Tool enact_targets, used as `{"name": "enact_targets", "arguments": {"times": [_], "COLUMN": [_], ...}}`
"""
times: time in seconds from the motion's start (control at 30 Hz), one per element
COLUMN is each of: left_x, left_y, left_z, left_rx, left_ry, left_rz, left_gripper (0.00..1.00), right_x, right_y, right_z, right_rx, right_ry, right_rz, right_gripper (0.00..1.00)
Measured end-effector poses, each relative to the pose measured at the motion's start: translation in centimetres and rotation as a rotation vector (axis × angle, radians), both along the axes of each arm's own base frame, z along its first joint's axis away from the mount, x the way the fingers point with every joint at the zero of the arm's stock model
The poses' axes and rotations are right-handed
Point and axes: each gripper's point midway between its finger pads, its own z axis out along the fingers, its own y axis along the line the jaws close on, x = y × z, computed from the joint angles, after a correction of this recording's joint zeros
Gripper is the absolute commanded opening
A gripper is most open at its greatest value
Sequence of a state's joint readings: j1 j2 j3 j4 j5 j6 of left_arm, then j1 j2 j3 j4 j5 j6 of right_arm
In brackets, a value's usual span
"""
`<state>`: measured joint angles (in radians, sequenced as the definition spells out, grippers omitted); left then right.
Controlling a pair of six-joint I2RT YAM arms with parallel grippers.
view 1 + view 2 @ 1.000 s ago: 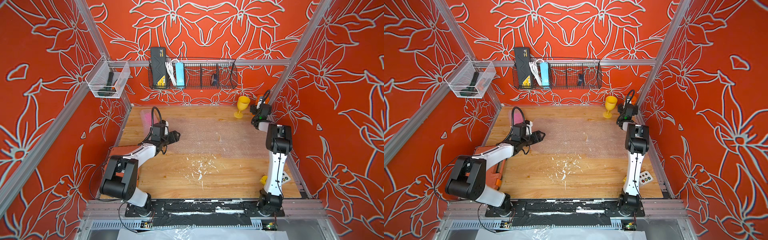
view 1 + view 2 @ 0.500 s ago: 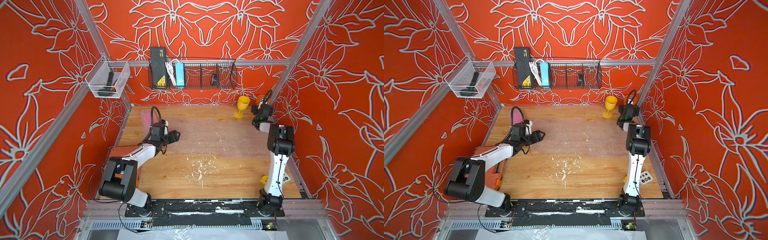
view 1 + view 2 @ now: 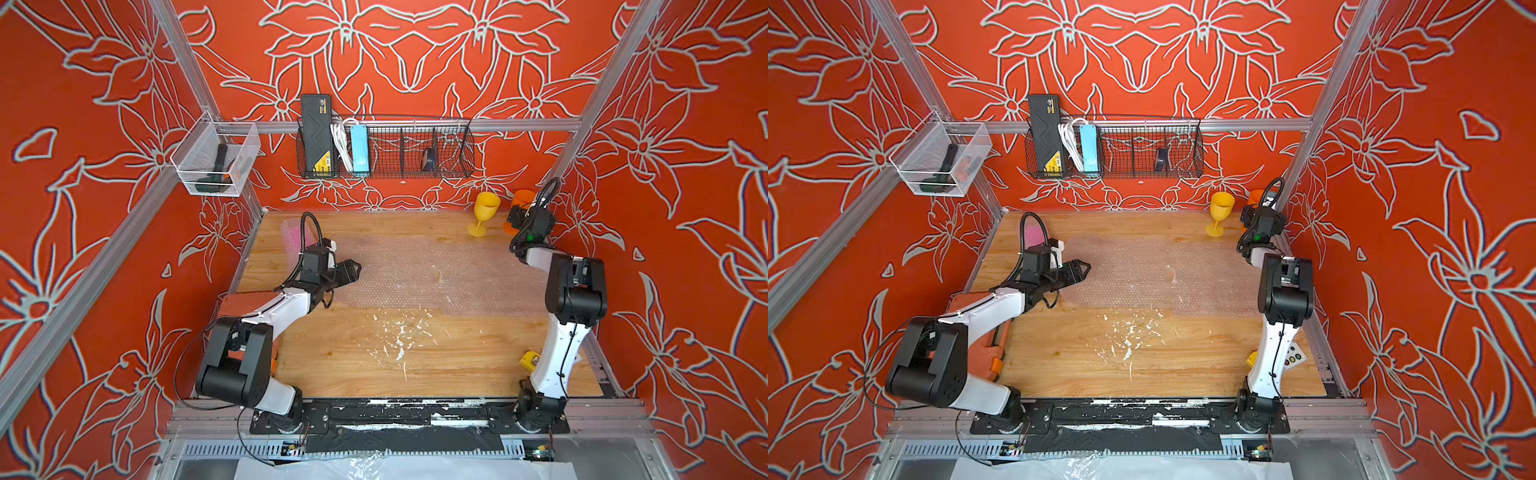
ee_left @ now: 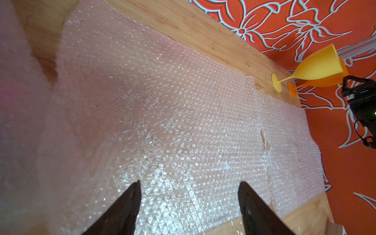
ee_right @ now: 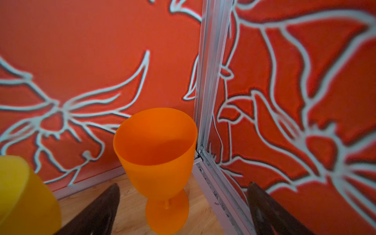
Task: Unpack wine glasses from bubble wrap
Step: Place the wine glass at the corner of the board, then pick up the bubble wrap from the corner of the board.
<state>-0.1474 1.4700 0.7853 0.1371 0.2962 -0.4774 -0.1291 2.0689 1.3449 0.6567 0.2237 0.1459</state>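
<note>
Bubble wrap [image 3: 415,270] lies flat in 2 sheets across the surface [image 3: 374,353]; a rolled piece [image 3: 291,235], pink inside, lies far left. The yellow goblet [image 3: 485,208] and orange goblet [image 5: 156,152] stand upright in the far right corner. The left pincer [image 4: 189,183] hovers open over the flat wrap; the right pincer [image 5: 184,184] gapes wide either side of the orange goblet's stem.

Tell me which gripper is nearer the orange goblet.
Right. The right gripper is open right at the orange goblet in the far right corner, not gripping it. The left gripper is open across the table, over the flat bubble wrap.
</note>
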Motion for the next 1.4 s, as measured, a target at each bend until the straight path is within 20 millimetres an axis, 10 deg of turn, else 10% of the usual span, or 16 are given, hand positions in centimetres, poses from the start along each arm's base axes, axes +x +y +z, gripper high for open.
{"name": "enact_targets", "arguments": {"times": [0.23,0.5,1.0,1.4], "left_x": [0.0,0.1,1.3,3.4], "left_y": [0.2,1.4,5.6,8.6], "left_z": [0.8,0.4,2.4,-0.4], "left_rx": [0.001,0.038,0.075,0.085], "left_ry": [-0.02,-0.001,-0.033,0.056], "left_rz": [0.01,0.057,0.232,0.327], "left_gripper": [0.73,0.73,0.74,0.73], "right_x": [-4.2,-9.6,-18.8,-23.6], "right_y": [4.1,17.4,40.1,47.8], "right_z": [3.1,5.5,-4.2,-11.9], "right_rx": [0.139,0.23,0.383,0.403], "right_ry": [0.015,0.106,0.574,0.904], "right_rz": [0.043,0.332,0.932,1.098], "right_gripper": [0.93,0.89,0.82,0.81]}}
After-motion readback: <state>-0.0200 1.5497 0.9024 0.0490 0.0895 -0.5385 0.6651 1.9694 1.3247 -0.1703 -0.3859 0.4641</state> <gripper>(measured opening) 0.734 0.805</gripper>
